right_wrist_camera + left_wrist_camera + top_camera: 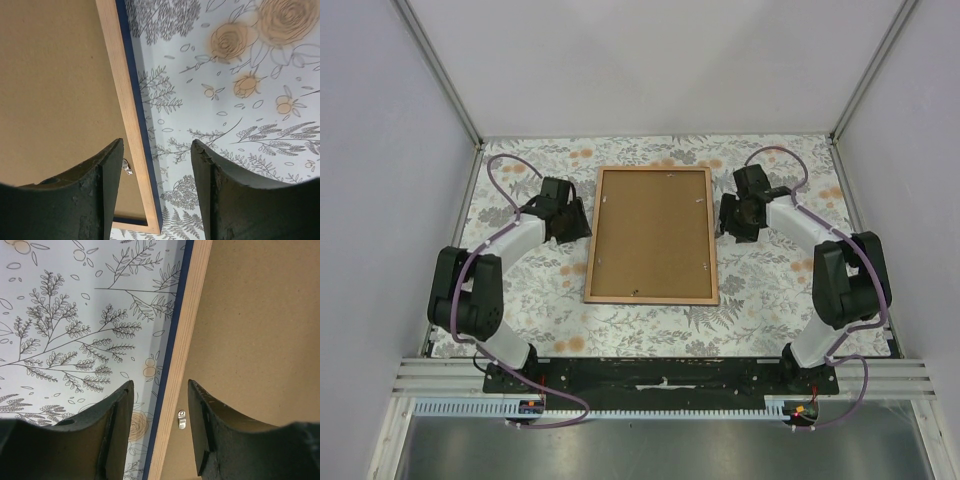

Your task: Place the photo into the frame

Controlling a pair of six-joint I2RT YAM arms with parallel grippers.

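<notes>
The frame (592,236) lies face down in the middle of the table, its light wood back edge up and a dark blue front edge showing below it. A brown backing panel (652,235) fills it. The photo is hidden. My left gripper (578,222) hangs open over the frame's left edge (187,330), one finger over the cloth and one over the panel (250,325). My right gripper (728,218) is open at the right edge (120,80), straddling it the same way. Neither gripper (161,430) (157,190) holds anything.
A floral tablecloth (520,330) covers the table. Small metal turn tabs (182,419) (127,166) sit on the backing panel (50,75) near the frame's rim. Enclosure walls and corner posts (440,70) stand at the left, right and back. The arm bases are at the near edge.
</notes>
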